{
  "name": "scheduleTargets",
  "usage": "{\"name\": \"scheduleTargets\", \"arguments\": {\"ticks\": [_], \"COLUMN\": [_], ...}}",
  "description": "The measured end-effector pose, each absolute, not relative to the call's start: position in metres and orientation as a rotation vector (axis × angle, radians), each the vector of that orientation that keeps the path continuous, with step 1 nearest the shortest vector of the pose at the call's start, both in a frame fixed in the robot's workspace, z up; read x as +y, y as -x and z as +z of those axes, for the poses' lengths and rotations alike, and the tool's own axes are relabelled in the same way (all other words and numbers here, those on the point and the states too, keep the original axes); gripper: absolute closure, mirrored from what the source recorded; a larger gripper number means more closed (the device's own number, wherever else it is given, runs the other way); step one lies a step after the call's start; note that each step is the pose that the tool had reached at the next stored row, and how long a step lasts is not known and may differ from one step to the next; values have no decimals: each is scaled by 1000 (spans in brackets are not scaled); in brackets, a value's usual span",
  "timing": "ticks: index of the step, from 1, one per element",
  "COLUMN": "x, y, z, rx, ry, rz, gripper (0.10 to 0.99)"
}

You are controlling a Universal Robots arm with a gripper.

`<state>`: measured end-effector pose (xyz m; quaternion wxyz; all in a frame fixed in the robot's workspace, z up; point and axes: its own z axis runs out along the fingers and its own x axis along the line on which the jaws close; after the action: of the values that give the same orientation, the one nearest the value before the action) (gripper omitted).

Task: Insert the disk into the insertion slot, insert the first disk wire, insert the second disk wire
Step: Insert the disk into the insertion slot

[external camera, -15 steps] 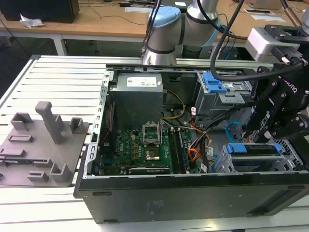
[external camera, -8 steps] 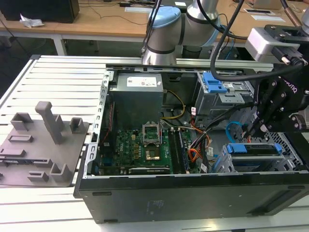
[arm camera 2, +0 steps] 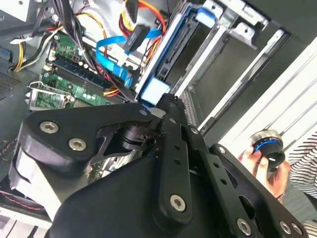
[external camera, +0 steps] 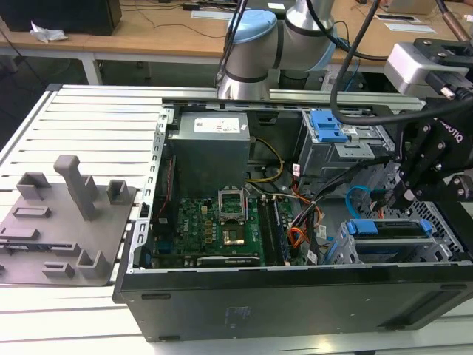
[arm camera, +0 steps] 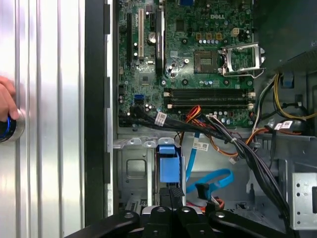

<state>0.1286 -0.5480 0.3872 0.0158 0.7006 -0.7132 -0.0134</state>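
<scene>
1. the exterior view stands off my arm, high beside the open computer case (external camera: 295, 296), looking down into it from mid distance.
2. the first wrist view faces straight down on the motherboard (arm camera: 198, 59).
3. the second wrist view looks slantwise along my gripper (arm camera 2: 168, 101), close in.
4. all three share the motherboard and the disk (arm camera: 167, 166).

One open computer case (external camera: 295, 303) contains one motherboard (external camera: 214, 222), one grey power supply (external camera: 211, 144), two drive cages, namely the insertion slot (external camera: 341, 255) and a taller cage (external camera: 340, 155), one disk (external camera: 369, 226) and one second disk wire (arm camera: 213, 179). There is also one grey fixture plate (external camera: 59, 222) and one hand (arm camera: 5, 101).
</scene>
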Motion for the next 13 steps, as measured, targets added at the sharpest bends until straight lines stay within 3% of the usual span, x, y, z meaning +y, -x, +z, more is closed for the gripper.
{"name": "scheduleTargets", "arguments": {"ticks": [13], "x": [-548], "y": [-137], "z": [359], "rx": [-2217], "ry": [-2178], "rz": [-43], "gripper": [980]}}
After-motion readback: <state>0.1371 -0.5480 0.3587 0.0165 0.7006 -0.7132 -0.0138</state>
